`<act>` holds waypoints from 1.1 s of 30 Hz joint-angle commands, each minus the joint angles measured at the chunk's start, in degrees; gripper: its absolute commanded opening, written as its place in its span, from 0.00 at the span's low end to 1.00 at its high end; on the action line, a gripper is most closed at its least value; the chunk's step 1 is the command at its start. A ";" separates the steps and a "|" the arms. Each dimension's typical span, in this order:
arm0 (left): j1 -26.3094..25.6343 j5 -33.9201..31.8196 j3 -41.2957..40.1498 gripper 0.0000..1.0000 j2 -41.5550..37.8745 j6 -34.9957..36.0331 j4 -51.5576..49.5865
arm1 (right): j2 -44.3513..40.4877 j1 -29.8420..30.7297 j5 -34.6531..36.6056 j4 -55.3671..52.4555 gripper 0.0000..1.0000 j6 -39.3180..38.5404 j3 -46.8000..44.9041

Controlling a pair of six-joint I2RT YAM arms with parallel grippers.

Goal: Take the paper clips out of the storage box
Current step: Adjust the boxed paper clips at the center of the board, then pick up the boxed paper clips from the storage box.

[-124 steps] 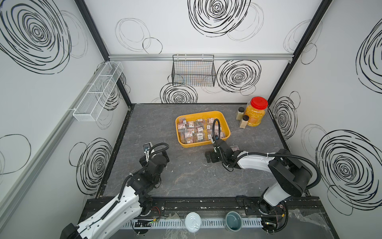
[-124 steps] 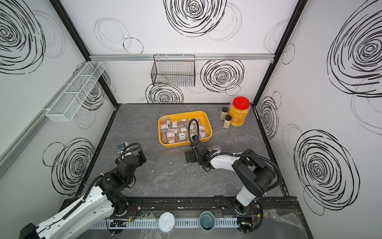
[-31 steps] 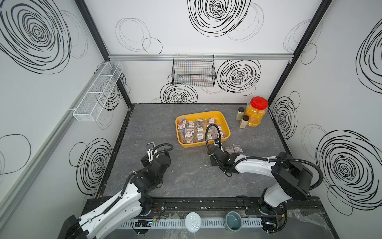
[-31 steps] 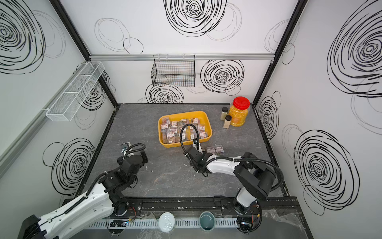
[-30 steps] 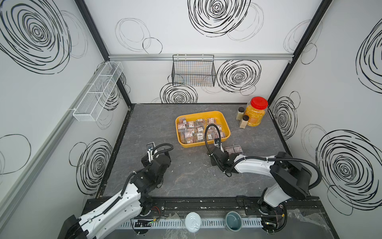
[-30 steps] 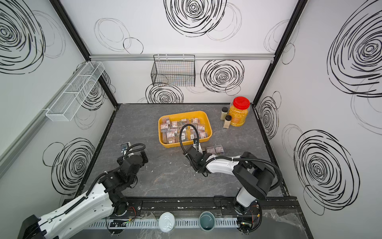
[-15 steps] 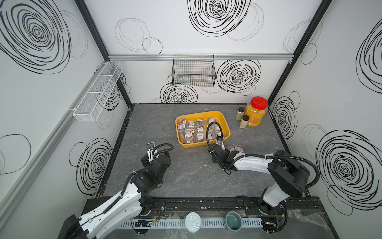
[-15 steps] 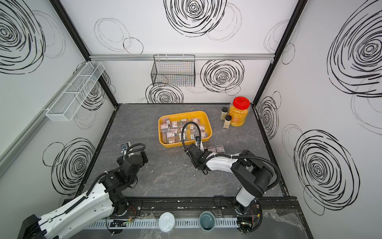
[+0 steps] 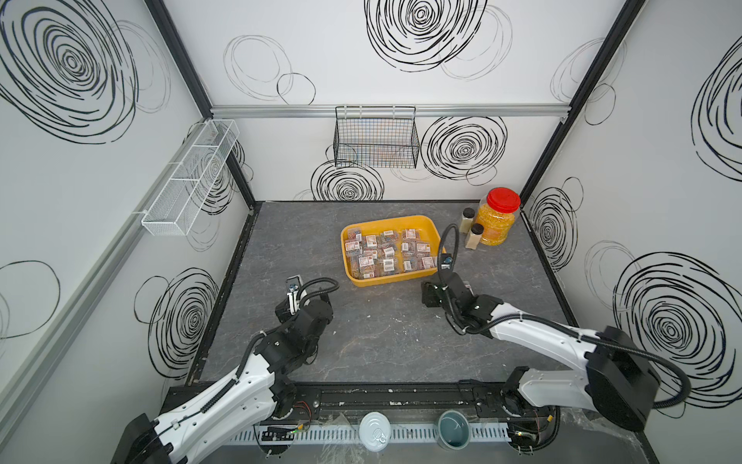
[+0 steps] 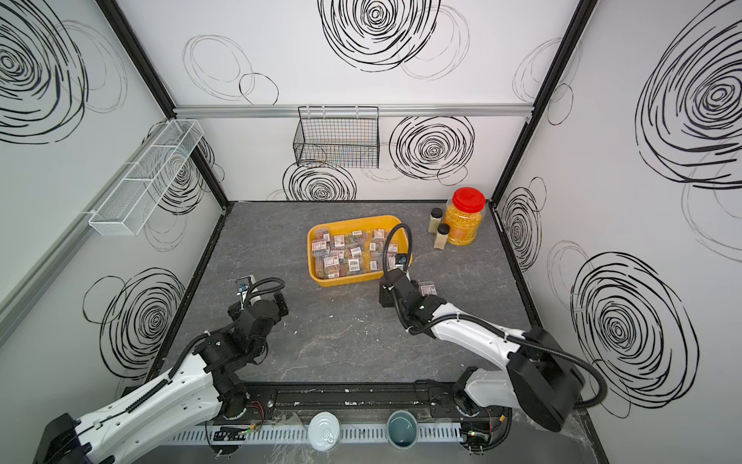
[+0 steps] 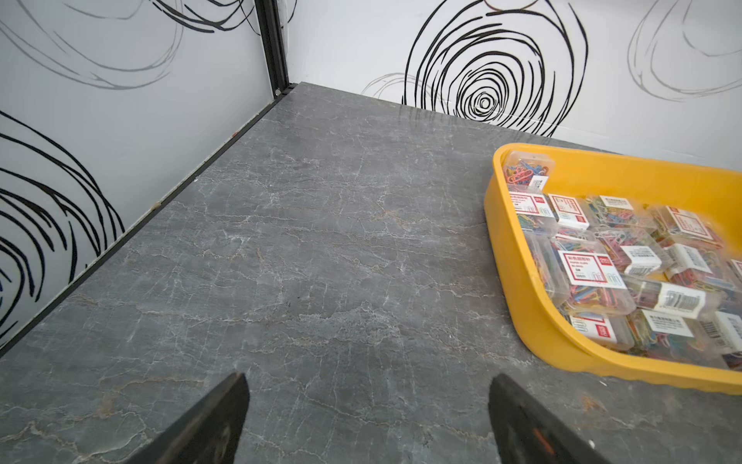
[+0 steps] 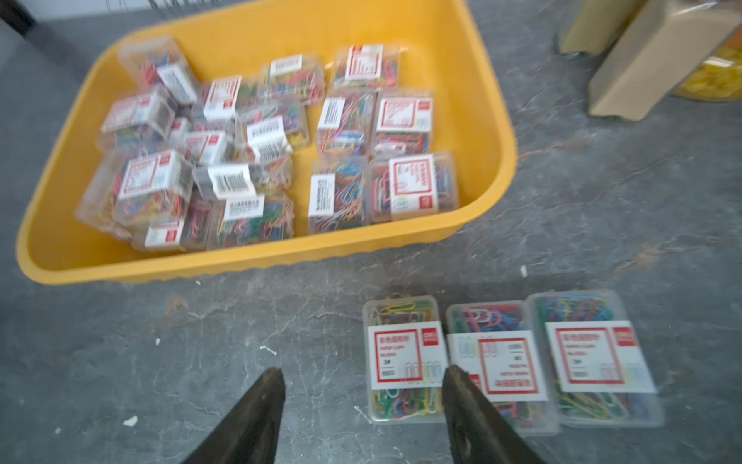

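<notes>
**A:** Right wrist cam: right gripper point(image 12: 363, 373) part-open, nothing between the jaws. Target where?

**B:** Far-left of it: paper clips point(image 12: 341, 160) heaped in the storage box point(image 12: 257, 257), many clear cases. Another three cases point(image 12: 502, 361) already out on the table point(image 12: 200, 361), in a row just right of the jaws.

**A:** Long axis?

**B:** Box running left-right w/ a slight skew. Nearest two cases point(image 12: 413, 184), at the box's near-right corner, lying flat. Long sides prob. pointing near-to-far, but blurred, so not sure.

**A:** Which arm, then?

**B:** Right one, clearly. Sits just off that near-right corner. Left gripper point(image 11: 369, 379) wide open and empty, over bare table, well apart on the box's near-left.

**A:** Anything in the way?

**B:** Mainly the box's near wall, between jaws and cases. Would need lifting over the rim before dropping in. Also worth minding the row of three: one jaw overlapping the closest case in view, can't tell if touching. Red-lidded jar point(image 9: 498, 225) and small bottles point(image 9: 475, 237) far-right, off the path.
</notes>
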 commanded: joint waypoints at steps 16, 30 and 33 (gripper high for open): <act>-1.79 14.16 37.02 0.89 39.33 8.76 8.26 | -7.40 -32.43 -4.38 8.93 0.66 3.81 -14.05; 1.21 3.08 55.52 0.79 63.42 4.32 3.77 | -7.11 -26.96 -0.09 10.74 0.69 2.54 -14.72; 1.84 0.46 55.24 0.79 64.22 4.14 5.25 | -5.76 -24.18 3.06 10.43 0.71 1.92 -13.71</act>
